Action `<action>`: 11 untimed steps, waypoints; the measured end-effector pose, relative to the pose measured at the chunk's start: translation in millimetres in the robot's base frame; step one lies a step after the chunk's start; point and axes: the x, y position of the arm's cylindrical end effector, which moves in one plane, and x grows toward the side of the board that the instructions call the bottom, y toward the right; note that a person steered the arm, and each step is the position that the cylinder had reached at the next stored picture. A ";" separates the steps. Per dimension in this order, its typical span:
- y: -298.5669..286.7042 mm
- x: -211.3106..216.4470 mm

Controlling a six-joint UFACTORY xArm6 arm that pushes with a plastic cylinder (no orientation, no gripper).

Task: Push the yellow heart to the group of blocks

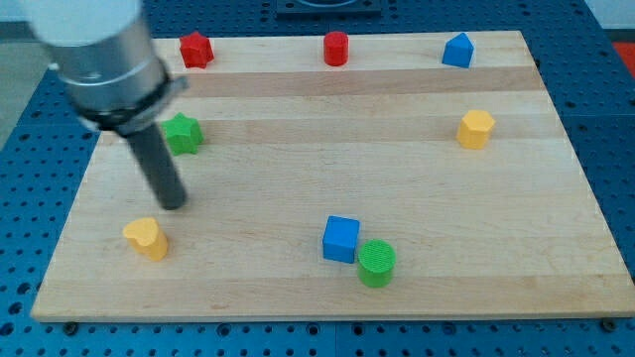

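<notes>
Here yellow heart [146, 238] just below-left of my tip [174, 203], apart, nothing clamped.

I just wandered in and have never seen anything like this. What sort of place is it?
Probably a robotics lab test bench. A wooden board sits on a blue perforated mounting table, small coloured blocks such as the yellow heart lie scattered on it, and my tip hangs just beside that heart.

Wooden board [397, 149] — eight coloured blocks [340, 239]
</notes>
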 end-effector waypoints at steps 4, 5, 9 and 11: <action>-39.3 40.5; -15.4 54.9; 72.1 73.7; 115.8 75.8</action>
